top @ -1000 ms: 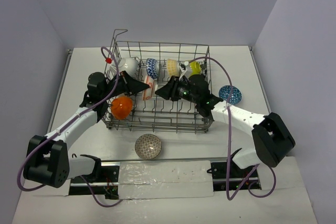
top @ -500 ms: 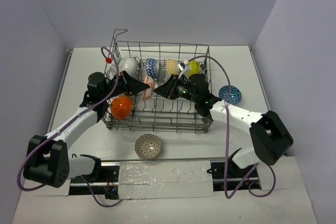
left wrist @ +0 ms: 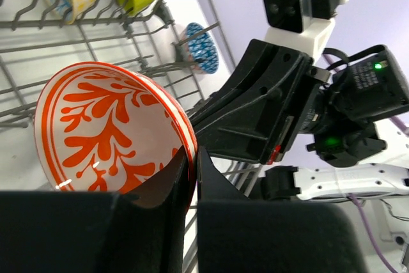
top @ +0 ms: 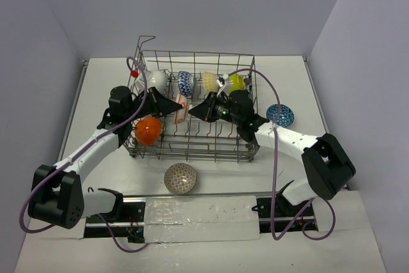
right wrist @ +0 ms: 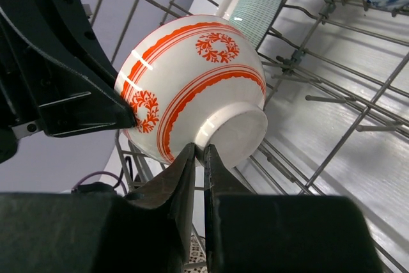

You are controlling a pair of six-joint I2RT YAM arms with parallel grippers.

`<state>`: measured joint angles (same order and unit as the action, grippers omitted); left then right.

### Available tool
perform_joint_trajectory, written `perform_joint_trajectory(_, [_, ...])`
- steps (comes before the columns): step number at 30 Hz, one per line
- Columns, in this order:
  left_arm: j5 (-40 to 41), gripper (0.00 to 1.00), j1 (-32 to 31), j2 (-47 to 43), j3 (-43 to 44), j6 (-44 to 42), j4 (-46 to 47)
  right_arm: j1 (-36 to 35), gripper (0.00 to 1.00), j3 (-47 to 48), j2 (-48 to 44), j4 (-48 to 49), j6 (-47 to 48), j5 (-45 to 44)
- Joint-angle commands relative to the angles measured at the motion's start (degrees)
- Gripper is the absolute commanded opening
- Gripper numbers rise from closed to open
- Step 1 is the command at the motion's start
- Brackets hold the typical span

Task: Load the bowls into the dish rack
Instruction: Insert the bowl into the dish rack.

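Note:
The red-white bowl (top: 183, 114) is on edge above the grey wire dish rack (top: 192, 148), held between both grippers. My left gripper (top: 177, 105) is shut on its rim; the left wrist view shows the jaws (left wrist: 192, 155) pinching the red edge of the bowl (left wrist: 102, 126). My right gripper (top: 193, 112) comes from the opposite side. In the right wrist view it (right wrist: 199, 148) is shut on the foot ring of the bowl (right wrist: 192, 75). A white bowl (top: 156, 80), blue-white bowl (top: 186, 81), pale yellow bowl (top: 211, 81), lime bowl (top: 237, 82) and orange bowl (top: 148, 130) sit in the rack.
A grey patterned bowl (top: 180, 178) lies on the table in front of the rack. A dark-blue patterned bowl (top: 280, 115) lies to the rack's right. Upright tines stand below the held bowl. The rack's raised corner loop (top: 146, 39) is at the far left.
Both grippers stay on the red-white bowl. The left wrist has shifted slightly toward the far side; the bowl has barely moved.

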<state>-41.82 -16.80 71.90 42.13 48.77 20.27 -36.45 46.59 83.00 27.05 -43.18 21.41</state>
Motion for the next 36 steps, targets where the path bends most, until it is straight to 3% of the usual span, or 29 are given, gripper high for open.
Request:
perform_joint_trajectory(1, [5.0, 0.0, -1.3, -0.4, 3.7, -6.8, -8.5, 0.2, 0.05, 1.7, -0.6, 4.7, 0.7, 0.7])
perform_joint_trajectory(6, [7.5, 0.02, -3.1, 0.4, 5.6, -9.0, -12.2, 0.2, 0.0, 1.4, -1.0, 4.5, 0.9, 0.7])
perform_joint_trajectory(25, [11.6, 0.26, -5.5, 4.1, 8.1, -11.4, -17.6, 2.3, 0.0, 0.6, -2.6, 3.6, 2.6, 1.6])
perform_joint_trajectory(36, [15.3, 0.3, -6.3, 6.1, 9.1, -12.4, -20.1, 3.8, 0.0, 0.3, -1.8, 3.8, 3.0, 2.5])
